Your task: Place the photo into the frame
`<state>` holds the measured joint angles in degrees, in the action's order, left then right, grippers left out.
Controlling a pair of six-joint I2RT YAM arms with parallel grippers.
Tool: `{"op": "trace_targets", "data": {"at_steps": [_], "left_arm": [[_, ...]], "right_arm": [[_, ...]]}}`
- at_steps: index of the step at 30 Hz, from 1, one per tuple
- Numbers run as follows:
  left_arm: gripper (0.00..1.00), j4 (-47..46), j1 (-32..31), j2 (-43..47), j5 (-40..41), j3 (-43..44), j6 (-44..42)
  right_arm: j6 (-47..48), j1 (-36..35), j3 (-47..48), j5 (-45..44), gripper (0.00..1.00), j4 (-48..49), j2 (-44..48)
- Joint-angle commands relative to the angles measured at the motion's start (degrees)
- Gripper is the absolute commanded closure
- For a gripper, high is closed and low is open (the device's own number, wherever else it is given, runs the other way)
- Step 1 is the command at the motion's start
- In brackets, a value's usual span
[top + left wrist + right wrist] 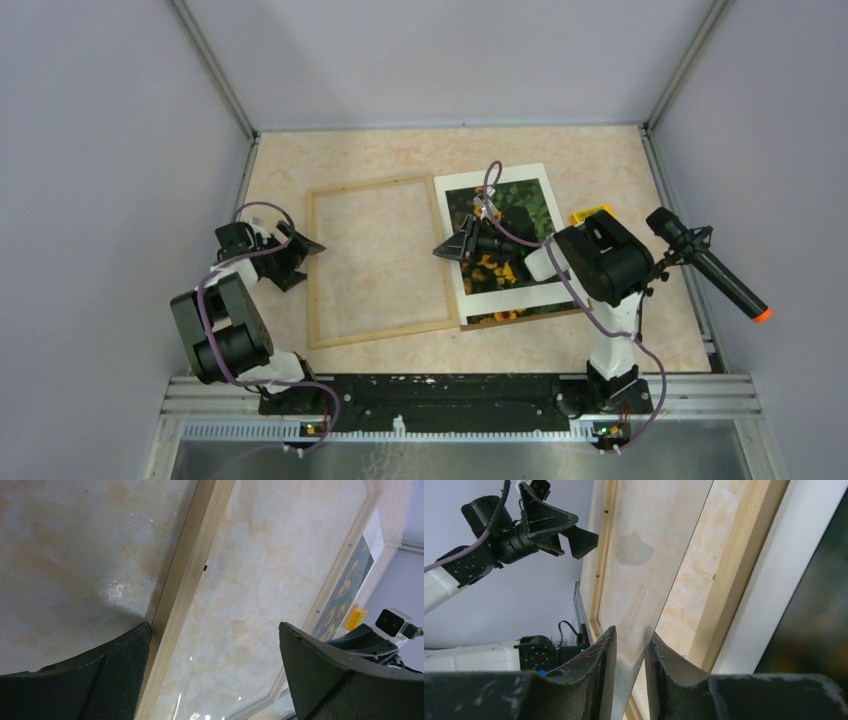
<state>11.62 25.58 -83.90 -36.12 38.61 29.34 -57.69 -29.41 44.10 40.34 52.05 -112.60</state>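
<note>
Lying flat left of centre on the beige table (380, 160): the frame (370, 185), with the photo (525, 205), bordered by a white mat (520, 298), sitting just beside its right rail. Straddling the frame's left rail, spread wide and gripping nothing: the left gripper (312, 264). Hovering at the right rail with jaws narrowly apart around a clear pane (649, 555), actual pinch impossible to tell: the right gripper (442, 250); sitting further right, a yellow block (592, 213) and a black orange-tipped rod (710, 265).

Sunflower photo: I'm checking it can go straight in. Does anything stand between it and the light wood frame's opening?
Yes: a clear pane lies across the opening of the light wood frame, its right edge between the right gripper's fingers. The sunflower photo lies directly beside the frame; nothing else visible intervenes.
</note>
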Motion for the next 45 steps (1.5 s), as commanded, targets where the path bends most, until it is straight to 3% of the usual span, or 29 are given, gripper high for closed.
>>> {"op": "trace_targets", "data": {"at_steps": [1,15,32,33,34,35,37,38,39,45], "left_arm": [[0.01,-2.48,0.0,0.1,-4.66,0.99,-0.17],[0.01,-2.1,0.12,0.87,-3.37,0.87,-0.6],[0.01,-2.64,0.3,0.42,-3.6,0.61,0.01],[0.01,-2.67,0.26,0.34,-3.68,0.54,0.07],[0.01,-2.76,0.26,0.25,-3.76,0.48,0.22],[0.01,-2.81,0.28,0.12,-3.9,0.45,0.27],[0.01,-3.06,0.26,0.0,-4.27,0.26,0.49],[0.01,-3.17,0.33,-0.14,-4.42,0.26,0.53],[0.01,-3.38,0.34,-0.17,-4.52,0.25,0.62],[0.01,-3.65,0.43,-0.26,-5.18,0.2,0.8]], "right_arm": [[0.4,-0.39,-1.47,0.47,0.74,16.27,-3.7],[0.4,-0.71,-0.25,0.47,0.74,19.3,-2.25],[0.4,2.58,10.25,0.47,0.74,1.54,-2.25],[0.4,2.74,10.21,0.47,0.37,2.27,-2.46],[0.4,2.84,10.19,-9.79,0.95,3.08,-2.72],[0.4,2.82,10.14,-1.2,1.0,3.76,-2.86],[-1.41,2.53,10.34,-0.69,1.0,4.36,-2.81],[-28.77,2.23,10.77,-0.74,1.0,4.46,-2.85],[-33.22,1.86,11.06,-0.99,1.0,5.01,-3.05],[-35.11,-0.52,10.59,-2.63,1.0,5.5,-2.15]]}}
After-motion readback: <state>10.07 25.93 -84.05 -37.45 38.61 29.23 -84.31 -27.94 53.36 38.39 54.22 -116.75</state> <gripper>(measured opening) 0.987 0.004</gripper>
